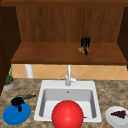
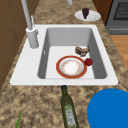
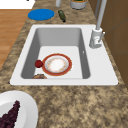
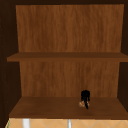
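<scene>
Placement on the lowest cabinet shelf [image 1: 50,53] looks to be the step in hand: the right hand [image 1: 85,43] hangs fingers-down over the shelf board, right of its middle, and its fingertips reach a small brownish item [image 1: 81,50] lying on the wood. Whether the fingers pinch that item or merely touch it, I cannot tell. In the upper view the same hand [image 4: 85,97] sits above the item [image 4: 81,104] about midway back on the shelf. If the item is already resting, the next move would call for a clean letting-go and a straight lift, without dragging it toward the edge.

The item is a little tan-brown lump, too small to name; it resembles the brown piece [image 2: 82,50] in the sink [image 2: 30,72].

Below the shelf and to its left, the left hand [image 1: 17,102] hovers with fingers curled downward, well above the blue plate [image 1: 17,114] on the counter; a green bottle [image 1: 26,96] lies just behind it.
</scene>
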Robot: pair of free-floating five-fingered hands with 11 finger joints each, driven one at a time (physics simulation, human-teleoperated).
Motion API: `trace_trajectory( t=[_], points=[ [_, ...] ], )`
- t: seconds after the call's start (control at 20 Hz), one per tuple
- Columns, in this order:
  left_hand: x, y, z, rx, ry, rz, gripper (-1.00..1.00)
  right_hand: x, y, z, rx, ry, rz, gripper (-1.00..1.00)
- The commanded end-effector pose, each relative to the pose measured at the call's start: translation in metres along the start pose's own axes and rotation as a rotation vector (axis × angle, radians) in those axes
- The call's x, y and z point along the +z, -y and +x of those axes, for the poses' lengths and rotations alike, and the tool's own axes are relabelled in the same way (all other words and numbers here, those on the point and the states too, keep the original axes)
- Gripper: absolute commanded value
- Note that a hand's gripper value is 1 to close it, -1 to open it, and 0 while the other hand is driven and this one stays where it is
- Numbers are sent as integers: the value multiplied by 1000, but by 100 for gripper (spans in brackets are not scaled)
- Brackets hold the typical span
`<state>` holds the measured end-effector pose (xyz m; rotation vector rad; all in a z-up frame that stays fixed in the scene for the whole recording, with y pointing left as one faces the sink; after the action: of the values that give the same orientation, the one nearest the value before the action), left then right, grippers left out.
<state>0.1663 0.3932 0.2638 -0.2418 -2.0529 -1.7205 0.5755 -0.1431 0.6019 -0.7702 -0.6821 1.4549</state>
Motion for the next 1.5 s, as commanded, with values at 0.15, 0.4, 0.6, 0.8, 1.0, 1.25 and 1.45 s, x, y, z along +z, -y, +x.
trace_trajectory(
  t=[0.15, 0.4, 0.6, 0.8, 1.0, 1.25, 1.45],
  points=[
    [0, 0, 0, 0, 0, 0, 0, -9, -1, 17, 45, -59, -11, 100],
    [0, 0, 0, 0, 0, 0, 0, -4, -2, 13, 10, -91, -190, 100],
    [0, 0, 0, 0, 0, 0, 0, -5, 5, 12, -2, -98, -248, 100],
    [0, 0, 0, 0, 0, 0, 0, 6, 16, 1, -28, -96, -231, 100],
    [0, 0, 0, 0, 0, 0, 0, 38, 22, -5, -43, -70, -216, 100],
    [0, 0, 0, 0, 0, 0, 0, 77, 27, -16, -59, -59, -209, 100],
    [0, 0, 0, 0, 0, 0, 0, 98, 18, -28, -69, -54, -204, 100]
  ],
)
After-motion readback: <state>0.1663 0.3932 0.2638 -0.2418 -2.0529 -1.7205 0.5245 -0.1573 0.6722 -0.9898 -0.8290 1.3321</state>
